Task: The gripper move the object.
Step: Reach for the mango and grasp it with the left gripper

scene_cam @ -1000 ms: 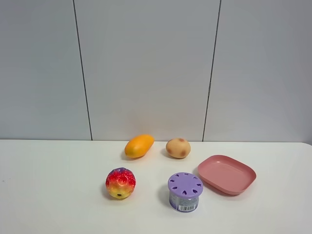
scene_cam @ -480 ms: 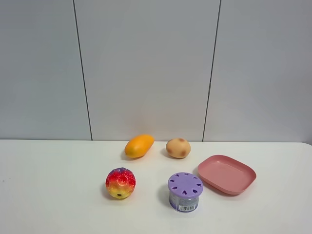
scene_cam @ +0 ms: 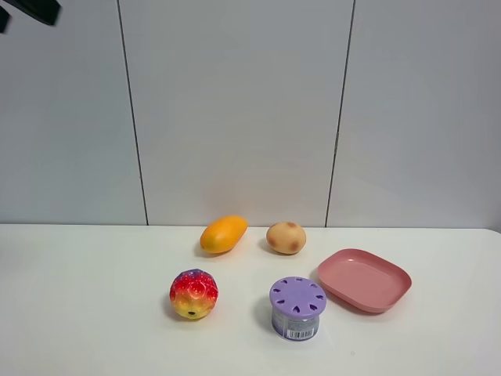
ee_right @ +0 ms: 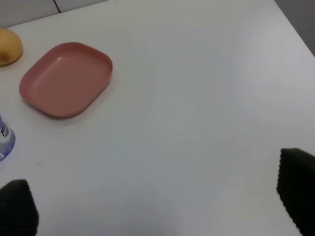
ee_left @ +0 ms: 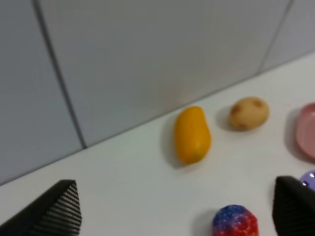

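The orange-yellow mango (scene_cam: 224, 233) lies on the white table near the back wall; it also shows in the left wrist view (ee_left: 192, 135). A black part of the left arm (scene_cam: 31, 9) shows at the top left corner of the exterior view, high above the table. In the left wrist view my left gripper (ee_left: 179, 211) has its fingertips (ee_left: 54, 209) wide apart and empty, far above the mango. In the right wrist view my right gripper (ee_right: 157, 206) is open and empty over bare table.
A tan potato-like ball (scene_cam: 286, 237) sits right of the mango. A red-yellow bumpy ball (scene_cam: 193, 294) and a purple-lidded can (scene_cam: 297, 307) stand nearer the front. A pink tray (scene_cam: 364, 280) lies at the right, also in the right wrist view (ee_right: 66, 78).
A black part of the left arm has come into the top left corner of the exterior view. The objects on the table have not moved.
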`<state>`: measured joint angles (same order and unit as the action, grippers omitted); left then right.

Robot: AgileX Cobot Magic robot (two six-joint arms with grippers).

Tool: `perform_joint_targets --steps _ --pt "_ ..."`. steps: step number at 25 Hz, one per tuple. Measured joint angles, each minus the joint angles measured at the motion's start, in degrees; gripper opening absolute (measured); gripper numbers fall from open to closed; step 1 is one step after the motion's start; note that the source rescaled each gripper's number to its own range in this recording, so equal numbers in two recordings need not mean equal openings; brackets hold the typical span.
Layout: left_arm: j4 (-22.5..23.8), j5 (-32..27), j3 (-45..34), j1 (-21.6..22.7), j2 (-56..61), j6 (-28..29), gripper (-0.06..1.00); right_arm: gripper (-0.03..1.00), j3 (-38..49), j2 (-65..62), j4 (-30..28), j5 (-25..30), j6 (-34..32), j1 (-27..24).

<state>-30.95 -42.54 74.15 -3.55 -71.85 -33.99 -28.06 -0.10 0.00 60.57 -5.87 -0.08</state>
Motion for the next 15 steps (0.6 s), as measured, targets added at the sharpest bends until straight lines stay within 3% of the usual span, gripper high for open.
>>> perform_joint_targets --steps 7,15 --pt "1.6 0.3 10.9 -11.0 -20.2 2.3 0.51 1.00 0.0 0.0 0.0 0.0 0.0 0.0" --pt "6.5 0.4 24.7 -16.8 -39.9 7.1 0.51 1.00 0.0 0.0 0.0 0.0 0.0 0.0"
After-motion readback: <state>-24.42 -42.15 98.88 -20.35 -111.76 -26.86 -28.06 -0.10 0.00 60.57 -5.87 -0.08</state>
